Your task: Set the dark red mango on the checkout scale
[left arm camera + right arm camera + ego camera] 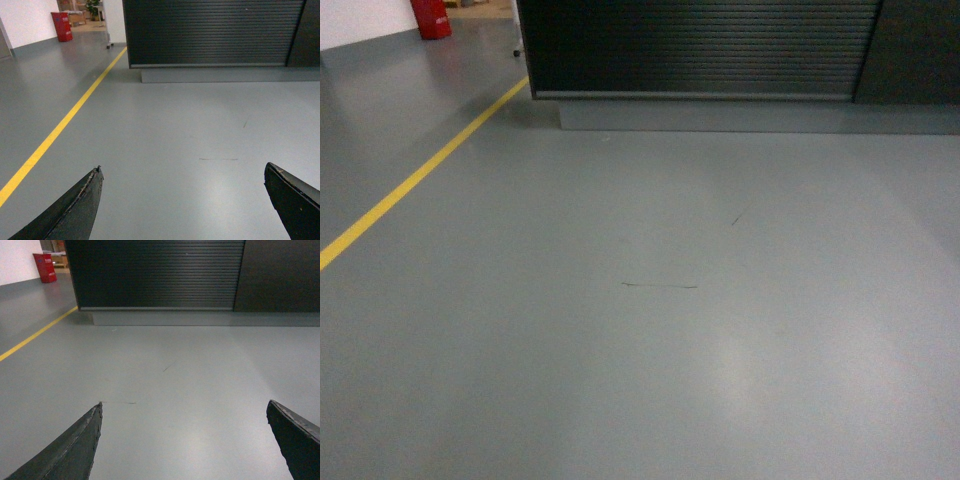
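1. A grey, slightly glossy floor [650, 340] fills most of every view; it carries a few thin dark scuff marks [660, 286] near the middle of the head view.
2. The checkout [700, 48] stands at the far end of the floor; only its horizontally ribbed black front panel and a grey plinth under it show, the top being out of frame; neither the dark red mango nor the scale shows in any view.
3. The left gripper [182, 207] hangs above bare floor with its two dark fingers [75, 212] spread wide and nothing between them.
4. The right gripper [185, 445] is likewise spread wide over bare floor, holding nothing; its fingers [72, 452] sit at the frame's lower corners.
5. A yellow line [415, 180] runs diagonally along the floor left of the checkout; a red box-like object [431, 17] stands far off by a white wall [360, 18].
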Available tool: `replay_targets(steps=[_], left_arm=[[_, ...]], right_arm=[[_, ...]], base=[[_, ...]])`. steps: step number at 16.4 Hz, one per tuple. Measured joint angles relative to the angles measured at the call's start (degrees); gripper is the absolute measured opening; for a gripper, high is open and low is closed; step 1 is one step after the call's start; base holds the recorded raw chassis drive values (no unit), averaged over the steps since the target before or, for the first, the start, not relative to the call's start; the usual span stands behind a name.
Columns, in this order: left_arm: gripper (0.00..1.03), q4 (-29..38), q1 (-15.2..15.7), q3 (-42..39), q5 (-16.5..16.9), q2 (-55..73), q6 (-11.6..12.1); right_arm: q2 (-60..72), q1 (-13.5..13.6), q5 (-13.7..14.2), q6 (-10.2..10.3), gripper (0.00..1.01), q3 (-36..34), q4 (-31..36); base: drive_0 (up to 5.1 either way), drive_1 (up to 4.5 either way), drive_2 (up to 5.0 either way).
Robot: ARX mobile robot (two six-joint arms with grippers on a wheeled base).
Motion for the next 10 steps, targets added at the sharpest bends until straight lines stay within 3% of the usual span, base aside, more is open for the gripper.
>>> replay_targets(steps=[10], left_arm=[[0.98, 0.0, 0.0, 0.0, 0.0, 0.0, 0.0]], right_arm=[[0.0, 0.0, 0.0, 0.0, 0.98, 0.0, 0.0]], base=[[0.0, 0.0, 0.0]])
